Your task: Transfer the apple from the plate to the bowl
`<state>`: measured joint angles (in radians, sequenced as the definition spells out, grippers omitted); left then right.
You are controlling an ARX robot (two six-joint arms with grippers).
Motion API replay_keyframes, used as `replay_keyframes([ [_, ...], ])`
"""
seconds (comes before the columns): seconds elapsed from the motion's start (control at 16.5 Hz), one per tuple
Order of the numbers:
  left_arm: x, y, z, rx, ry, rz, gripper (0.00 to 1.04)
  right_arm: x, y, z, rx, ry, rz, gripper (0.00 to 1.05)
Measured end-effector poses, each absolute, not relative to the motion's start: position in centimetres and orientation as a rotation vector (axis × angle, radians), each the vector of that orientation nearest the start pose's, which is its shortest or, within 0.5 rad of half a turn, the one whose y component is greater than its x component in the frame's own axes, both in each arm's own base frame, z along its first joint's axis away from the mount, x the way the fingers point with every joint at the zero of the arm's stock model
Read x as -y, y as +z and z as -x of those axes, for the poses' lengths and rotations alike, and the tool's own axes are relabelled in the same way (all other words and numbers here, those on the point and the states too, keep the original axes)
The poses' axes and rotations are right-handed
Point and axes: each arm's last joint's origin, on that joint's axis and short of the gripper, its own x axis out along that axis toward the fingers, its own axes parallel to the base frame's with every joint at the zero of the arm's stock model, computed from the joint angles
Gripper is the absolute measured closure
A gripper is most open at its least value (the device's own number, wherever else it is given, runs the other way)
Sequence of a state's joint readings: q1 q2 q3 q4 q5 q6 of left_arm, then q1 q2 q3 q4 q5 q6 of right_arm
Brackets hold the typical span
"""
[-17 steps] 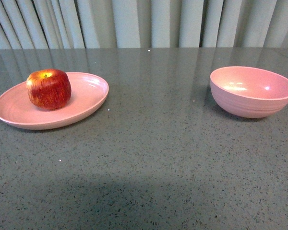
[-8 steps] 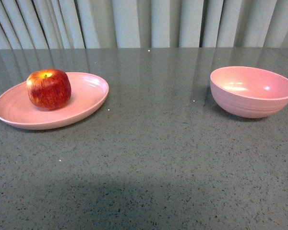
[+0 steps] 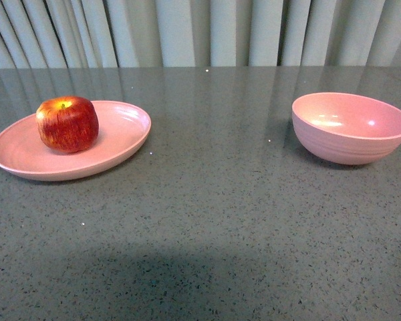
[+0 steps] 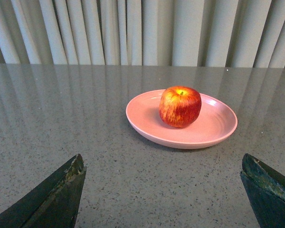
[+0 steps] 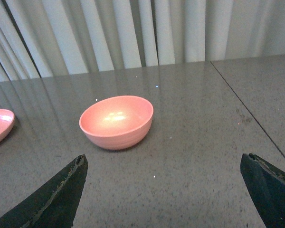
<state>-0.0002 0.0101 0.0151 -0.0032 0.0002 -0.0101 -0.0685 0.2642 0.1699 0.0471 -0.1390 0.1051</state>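
Observation:
A red apple with a yellow patch at its stem rests on the shallow pink plate at the left of the front view. The deep pink bowl stands empty at the right. Neither arm shows in the front view. In the left wrist view the apple sits on the plate, well ahead of my left gripper, which is open and holds nothing. In the right wrist view the bowl lies ahead of my open, empty right gripper, and the plate's edge shows at the side.
Everything stands on a grey speckled tabletop. Pale pleated curtains hang behind its far edge. A seam runs across the tabletop beyond the bowl in the right wrist view.

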Motion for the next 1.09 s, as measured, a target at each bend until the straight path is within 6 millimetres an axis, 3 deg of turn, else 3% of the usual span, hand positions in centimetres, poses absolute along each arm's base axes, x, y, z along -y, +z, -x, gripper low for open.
replay_keyframes([
  [0.18,0.0,16.8,-9.7,0.002,0.0,0.01,0.07,0.7,23.8,-14.5,-0.005,0.086,-0.054,0.07],
  [0.3,0.0,16.8,-9.7,0.002,0.0,0.01,0.07,0.8,26.1,-18.0,-0.018,0.095,-0.031,0.07],
  [0.42,0.0,16.8,-9.7,0.002,0.0,0.01,0.07,0.5,26.8,-22.0,-0.109,0.122,-0.037,0.07],
  [0.48,0.0,16.8,-9.7,0.002,0.0,0.01,0.07,-0.2,26.9,-26.3,-0.214,0.135,-0.048,0.07],
  [0.54,0.0,16.8,-9.7,0.002,0.0,0.01,0.07,-0.5,27.0,-28.1,-0.253,0.125,-0.049,0.07],
  [0.79,0.0,16.8,-9.7,0.002,0.0,0.01,0.07,-1.4,26.0,-32.9,-0.392,0.097,-0.052,0.07],
  [1.09,0.0,16.8,-9.7,0.002,0.0,0.01,0.07,-2.0,22.3,-37.7,-0.603,0.043,-0.057,0.07],
])
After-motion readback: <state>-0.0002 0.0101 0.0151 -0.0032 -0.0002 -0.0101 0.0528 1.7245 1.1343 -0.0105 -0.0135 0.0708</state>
